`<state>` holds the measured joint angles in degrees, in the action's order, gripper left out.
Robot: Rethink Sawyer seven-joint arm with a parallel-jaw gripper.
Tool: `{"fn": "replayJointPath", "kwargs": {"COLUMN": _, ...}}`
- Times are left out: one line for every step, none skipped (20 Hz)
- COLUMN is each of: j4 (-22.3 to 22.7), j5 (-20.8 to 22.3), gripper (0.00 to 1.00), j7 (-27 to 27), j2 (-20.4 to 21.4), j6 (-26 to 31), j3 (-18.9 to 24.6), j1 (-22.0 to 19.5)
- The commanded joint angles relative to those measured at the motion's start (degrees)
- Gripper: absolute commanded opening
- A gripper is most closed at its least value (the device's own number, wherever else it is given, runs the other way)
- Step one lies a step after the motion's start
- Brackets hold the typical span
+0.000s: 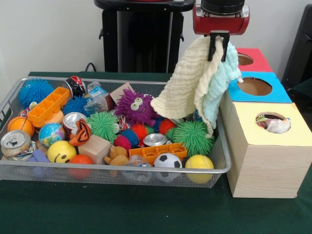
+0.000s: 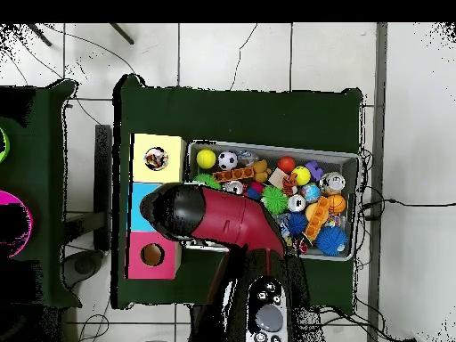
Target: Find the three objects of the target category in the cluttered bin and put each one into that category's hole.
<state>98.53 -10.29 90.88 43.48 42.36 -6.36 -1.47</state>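
My gripper (image 1: 218, 48) is shut on a bunch of cloths (image 1: 195, 85), pale yellow and light mint, that hang above the right end of the wire mesh bin (image 1: 112, 169). The cloths dangle beside the blue-surround hole (image 1: 254, 86). The yellow-surround hole (image 1: 273, 123) in the nearest wooden box holds something crumpled, white and red. A shiny printed wrapper shows among the clutter in the bin. In the overhead view my arm (image 2: 223, 216) covers the gripper and the blue box; the yellow hole (image 2: 156, 159) and the bin (image 2: 276, 145) show.
The bin holds spiky balls, a purple fuzzy toy (image 1: 135, 107), dented silver cans (image 1: 14, 142), orange trays, wooden blocks, a soccer ball (image 1: 167, 161) and crumpled clear plastic (image 1: 97, 95). The red-surround hole (image 1: 245, 59) is at the back right.
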Motion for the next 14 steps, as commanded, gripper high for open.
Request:
{"fn": "replayJointPath", "kwargs": {"j4": 2.7, "j5": -2.4, "gripper": 0.00, "j7": 12.7, "j2": -1.5, "j6": -2.2, "j3": 1.3, "j1": -2.0}}
{"fn": "replayJointPath", "kwargs": {"j4": 2.7, "j5": -2.3, "gripper": 0.00, "j7": 12.7, "j2": -1.5, "j6": -2.2, "j3": 1.2, "j1": -1.9}}
{"fn": "replayJointPath", "kwargs": {"j4": 2.6, "j5": -2.3, "gripper": 0.00, "j7": 12.8, "j2": -1.5, "j6": -2.2, "j3": 1.1, "j1": -1.9}}
{"fn": "replayJointPath", "kwargs": {"j4": 2.7, "j5": -2.3, "gripper": 0.00, "j7": 12.8, "j2": -1.6, "j6": -2.5, "j3": 1.1, "j1": -1.9}}
{"fn": "replayJointPath", "kwargs": {"j4": 2.7, "j5": -2.2, "gripper": 0.00, "j7": 12.9, "j2": -1.6, "j6": -2.6, "j3": 1.1, "j1": -1.8}}
{"fn": "replayJointPath", "kwargs": {"j4": 2.7, "j5": -2.1, "gripper": 0.00, "j7": 12.9, "j2": -1.6, "j6": -2.8, "j3": 1.0, "j1": -1.7}}
{"fn": "replayJointPath", "kwargs": {"j4": 2.7, "j5": -2.1, "gripper": 0.00, "j7": 13.0, "j2": -1.7, "j6": -2.9, "j3": 0.9, "j1": -1.7}}
{"fn": "replayJointPath", "kwargs": {"j4": 2.7, "j5": -2.0, "gripper": 1.00, "j7": 13.1, "j2": -1.7, "j6": -3.1, "j3": 0.8, "j1": -1.6}}
{"fn": "replayJointPath", "kwargs": {"j4": 2.3, "j5": -2.0, "gripper": 1.00, "j7": 12.8, "j2": -2.1, "j6": -3.8, "j3": 1.1, "j1": -1.8}}
{"fn": "replayJointPath", "kwargs": {"j4": 1.7, "j5": -1.9, "gripper": 1.00, "j7": 12.3, "j2": -2.6, "j6": -4.5, "j3": 1.4, "j1": -2.2}}
{"fn": "replayJointPath", "kwargs": {"j4": 1.8, "j5": -2.1, "gripper": 1.00, "j7": 12.5, "j2": -2.7, "j6": -4.4, "j3": 1.4, "j1": -2.2}}
{"fn": "replayJointPath", "kwargs": {"j4": 1.9, "j5": -1.8, "gripper": 1.00, "j7": 12.4, "j2": -2.4, "j6": -4.7, "j3": 1.1, "j1": -2.1}}
{"fn": "replayJointPath", "kwargs": {"j4": 2.1, "j5": -1.7, "gripper": 1.00, "j7": 12.4, "j2": -2.2, "j6": -4.8, "j3": 1.0, "j1": -2.0}}
{"fn": "replayJointPath", "kwargs": {"j4": 2.0, "j5": -1.7, "gripper": 1.00, "j7": 12.3, "j2": -2.2, "j6": -4.8, "j3": 1.1, "j1": -2.2}}
